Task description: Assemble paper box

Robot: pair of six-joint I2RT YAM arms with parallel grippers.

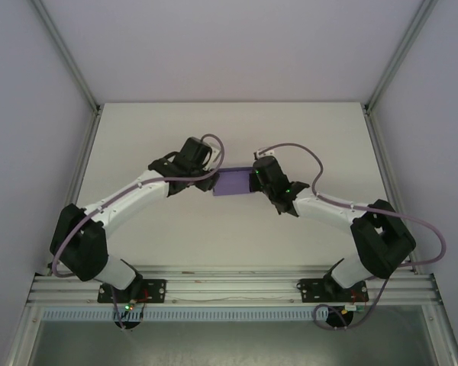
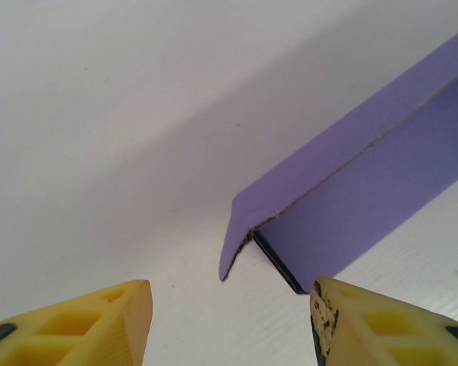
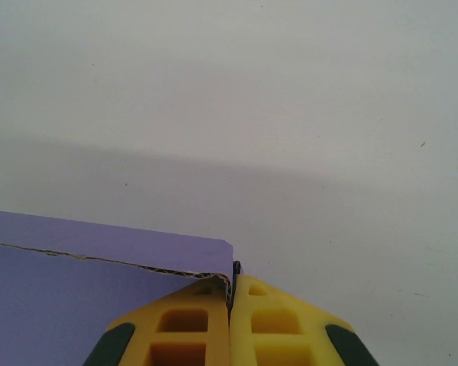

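Top view: both ends of the box are covered by the wrists. Left wrist view: box is cut off at the right edge, left gripper at the bottom. Card corner is pinched by the right gripper; the contact itself is visible in the right wrist view.

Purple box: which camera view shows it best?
Left wrist view: the purple box shows a fold, two faces and a corner. Top view: a small, partly covered patch. Right wrist view: one corner.
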